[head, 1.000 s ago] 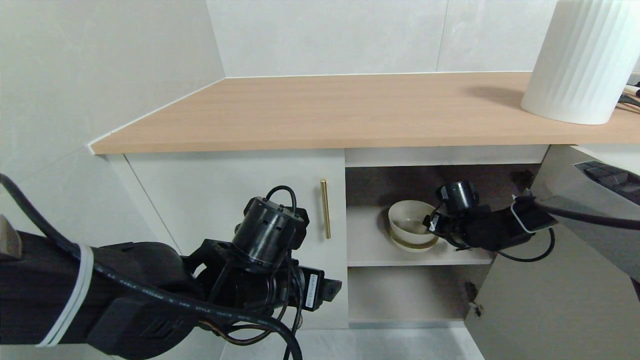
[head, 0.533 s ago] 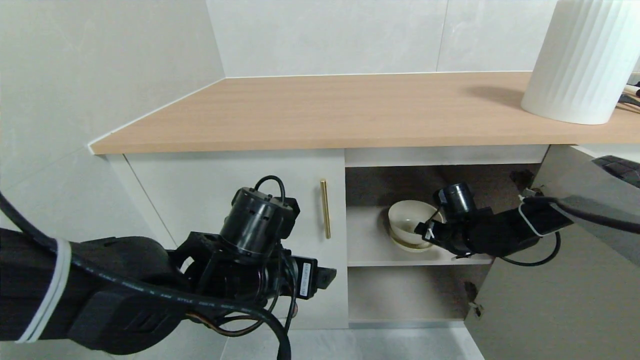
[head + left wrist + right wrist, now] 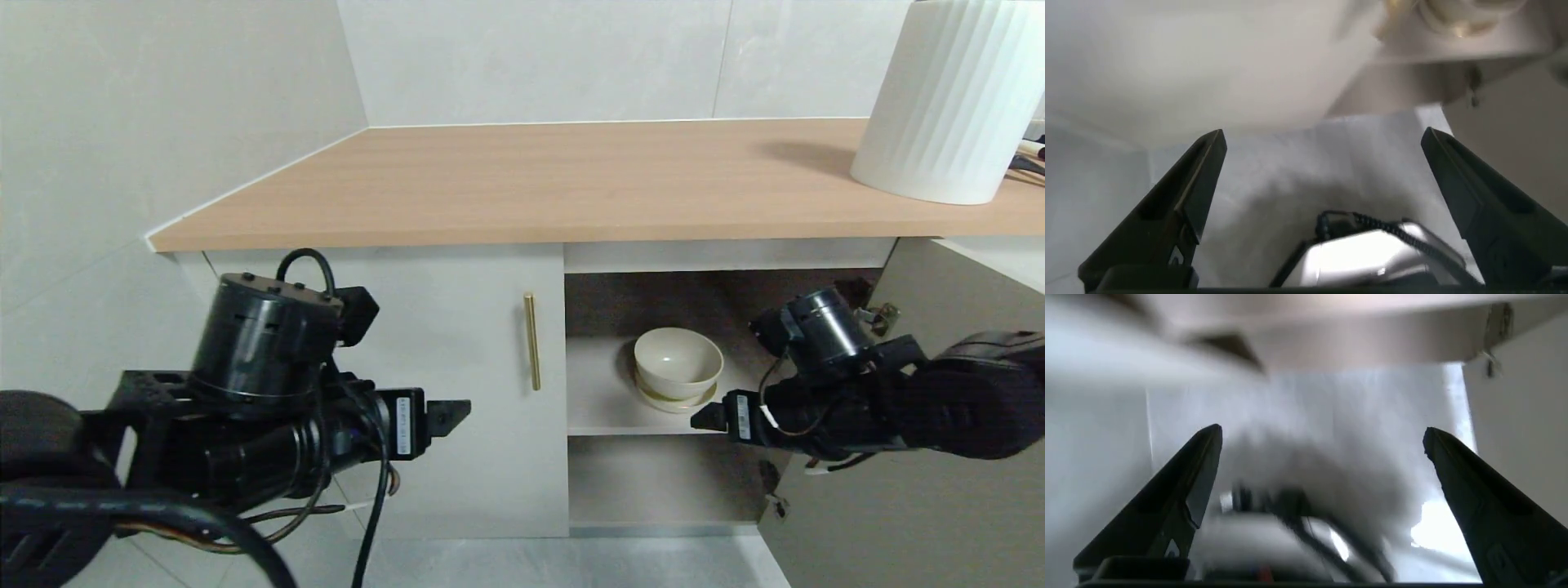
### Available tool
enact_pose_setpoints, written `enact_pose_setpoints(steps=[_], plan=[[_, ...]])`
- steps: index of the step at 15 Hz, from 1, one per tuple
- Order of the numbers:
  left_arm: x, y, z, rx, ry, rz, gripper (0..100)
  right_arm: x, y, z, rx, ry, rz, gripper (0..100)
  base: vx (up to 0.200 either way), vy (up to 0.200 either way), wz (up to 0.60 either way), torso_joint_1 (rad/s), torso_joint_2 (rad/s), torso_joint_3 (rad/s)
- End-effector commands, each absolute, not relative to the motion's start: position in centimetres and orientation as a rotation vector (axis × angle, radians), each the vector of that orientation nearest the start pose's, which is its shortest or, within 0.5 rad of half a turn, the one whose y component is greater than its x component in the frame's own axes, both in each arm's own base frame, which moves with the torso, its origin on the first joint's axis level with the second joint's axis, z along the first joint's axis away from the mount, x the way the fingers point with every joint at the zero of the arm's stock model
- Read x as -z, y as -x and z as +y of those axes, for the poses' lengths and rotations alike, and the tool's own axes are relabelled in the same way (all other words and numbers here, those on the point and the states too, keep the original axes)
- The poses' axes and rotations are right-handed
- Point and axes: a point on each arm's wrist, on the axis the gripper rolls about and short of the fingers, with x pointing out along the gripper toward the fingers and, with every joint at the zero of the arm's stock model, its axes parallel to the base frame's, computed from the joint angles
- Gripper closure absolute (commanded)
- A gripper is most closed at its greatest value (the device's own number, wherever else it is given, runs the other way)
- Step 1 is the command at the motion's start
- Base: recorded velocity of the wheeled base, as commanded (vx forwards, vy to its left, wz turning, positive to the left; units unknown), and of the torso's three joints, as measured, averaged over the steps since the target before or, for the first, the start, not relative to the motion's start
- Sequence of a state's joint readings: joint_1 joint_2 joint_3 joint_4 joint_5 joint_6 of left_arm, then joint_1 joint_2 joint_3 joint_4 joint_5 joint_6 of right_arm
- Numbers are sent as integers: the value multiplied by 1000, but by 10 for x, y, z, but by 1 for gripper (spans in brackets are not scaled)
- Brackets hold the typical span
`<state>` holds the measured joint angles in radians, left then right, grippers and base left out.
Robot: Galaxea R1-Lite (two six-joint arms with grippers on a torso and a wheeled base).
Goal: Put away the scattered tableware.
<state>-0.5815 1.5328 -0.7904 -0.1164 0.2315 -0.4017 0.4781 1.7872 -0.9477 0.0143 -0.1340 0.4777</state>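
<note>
Wood countertop point(image 3: 571, 180) over open white cabinet point(image 3: 718, 255). Cream bowl point(image 3: 678, 363) on upper shelf point(image 3: 600, 404), possibly atop a saucer point(image 3: 673, 401). Right gripper point(image 3: 707, 420) by shelf edge, left gripper point(image 3: 449, 411) before shut door point(image 3: 465, 327), both spread wide, empty. Best to back right arm out level, clear of bowl.

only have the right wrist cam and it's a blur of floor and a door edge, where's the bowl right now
observer: the bowl stands upright on a small plate on the upper shelf of the open cabinet.
operator: ok is my gripper touching it or clear of it
observer: clear. the right gripper is out in front of the shelf edge, lower than the bowl and a little to its right, with a gap between them.
</note>
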Motion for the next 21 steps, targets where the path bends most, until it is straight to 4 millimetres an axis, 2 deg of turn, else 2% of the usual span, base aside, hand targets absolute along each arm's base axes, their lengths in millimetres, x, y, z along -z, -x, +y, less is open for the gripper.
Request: enact_pose_setpoints(steps=[1,3,4,6,14,21], plan=[[-197,-183,-108,223,170,595,0,-180,-214,115,-193,-148,845,0,0,0,0,0,0,0],[-196,-179,-98,199,179,597,0,-194,-186,105,-214,-142,851,0,0,0,0,0,0,0],[-193,-178,-94,183,178,605,0,-194,-175,102,-230,-137,859,0,0,0,0,0,0,0],[-185,-171,-91,180,168,628,0,-194,-171,101,-246,-117,856,0,0,0,0,0,0,0],[-183,-169,-91,185,166,629,0,-197,-157,97,-274,-47,854,0,-200,0,0,4,3,2],[-184,-169,-91,183,167,628,0,-191,-146,97,-306,50,929,0,-200,0,0,-2,2,4]])
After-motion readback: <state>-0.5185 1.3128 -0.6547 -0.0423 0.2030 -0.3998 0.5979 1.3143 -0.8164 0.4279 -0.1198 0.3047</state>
